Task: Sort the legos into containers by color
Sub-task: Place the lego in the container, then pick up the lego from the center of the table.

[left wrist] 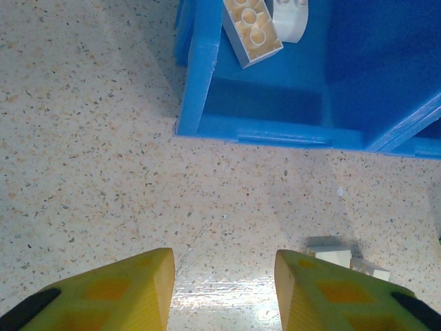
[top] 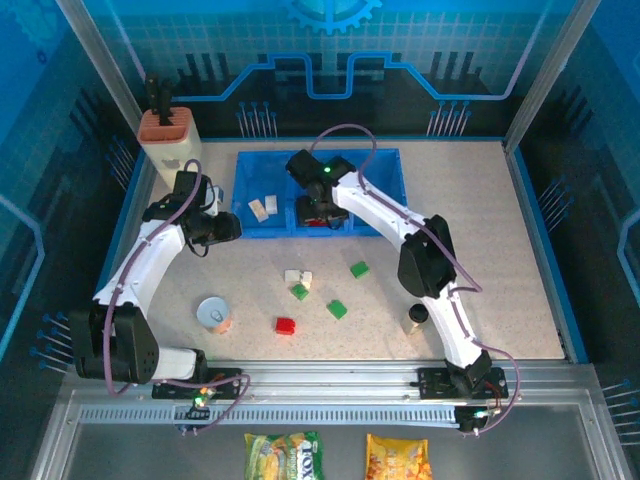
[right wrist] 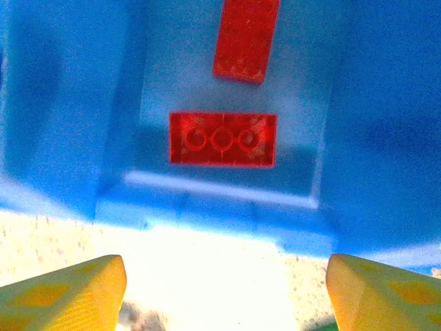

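The blue tray (top: 378,172) has three containers side by side. Two white legos (top: 262,207) lie in the left one, seen from the left wrist as a cream brick (left wrist: 251,31) and a white piece (left wrist: 289,17). Two red legos (right wrist: 222,139) (right wrist: 246,40) lie in the middle one. My right gripper (top: 320,212) hangs over that compartment's near wall, open (right wrist: 227,289) and empty. My left gripper (top: 228,228) hovers over bare table just left of the tray, open (left wrist: 224,289) with nothing between its fingers. Loose on the table are white bricks (top: 298,277) (left wrist: 331,254), three green bricks (top: 300,291) (top: 359,269) (top: 337,309) and a red brick (top: 286,325).
A round tin can (top: 213,314) stands near the front left. A small dark-capped bottle (top: 416,318) stands beside the right arm. A beige block with an orange top (top: 165,135) sits at the back left corner. The tray's right compartment (top: 385,200) lies under the right arm.
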Available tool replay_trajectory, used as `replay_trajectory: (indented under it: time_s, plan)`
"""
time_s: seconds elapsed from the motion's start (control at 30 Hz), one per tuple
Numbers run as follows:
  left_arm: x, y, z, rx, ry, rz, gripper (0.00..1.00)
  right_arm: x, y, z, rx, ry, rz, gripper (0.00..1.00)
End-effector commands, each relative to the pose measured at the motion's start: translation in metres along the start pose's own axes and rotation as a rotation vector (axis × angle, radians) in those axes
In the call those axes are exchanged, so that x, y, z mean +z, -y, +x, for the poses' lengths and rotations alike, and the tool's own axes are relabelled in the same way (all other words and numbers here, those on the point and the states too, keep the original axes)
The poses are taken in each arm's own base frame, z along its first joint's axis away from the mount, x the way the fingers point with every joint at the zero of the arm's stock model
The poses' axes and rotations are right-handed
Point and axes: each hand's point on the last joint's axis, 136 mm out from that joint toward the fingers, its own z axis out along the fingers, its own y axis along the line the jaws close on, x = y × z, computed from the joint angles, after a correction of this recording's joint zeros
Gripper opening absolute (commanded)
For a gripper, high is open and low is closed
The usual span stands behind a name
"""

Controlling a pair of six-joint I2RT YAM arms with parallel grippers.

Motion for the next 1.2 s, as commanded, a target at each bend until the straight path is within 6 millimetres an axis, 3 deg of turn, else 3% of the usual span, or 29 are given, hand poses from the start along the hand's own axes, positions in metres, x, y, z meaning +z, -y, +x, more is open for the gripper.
replay_trajectory:
  time_s: [0.0, 0.27, 0.57, 0.77, 1.17]
  plan:
    - [-0.002, 0.001, 0.001, 0.02, 0.003, 0.022, 0.43, -0.02, -0.004, 0.025, -0.108, -0.037, -0.038, 0.75]
    - [-0.001, 0.0, 0.001, 0.02, 0.002, 0.019, 0.43, -0.021, 0.001, 0.071, -0.204, -0.1, -0.081, 0.72]
    - [-0.001, 0.001, 0.001, 0.022, 0.003, 0.019, 0.43, 0.002, 0.039, 0.112, -0.281, -0.193, 0.021, 0.71]
    - [-0.001, 0.0, 0.002, 0.023, -0.001, 0.018, 0.43, 0.018, 0.054, 0.124, -0.244, -0.224, 0.017, 0.7]
    - [0.0, 0.002, 0.002, 0.021, -0.002, 0.027, 0.43, 0.041, 0.077, 0.129, -0.187, -0.251, 0.003, 0.68]
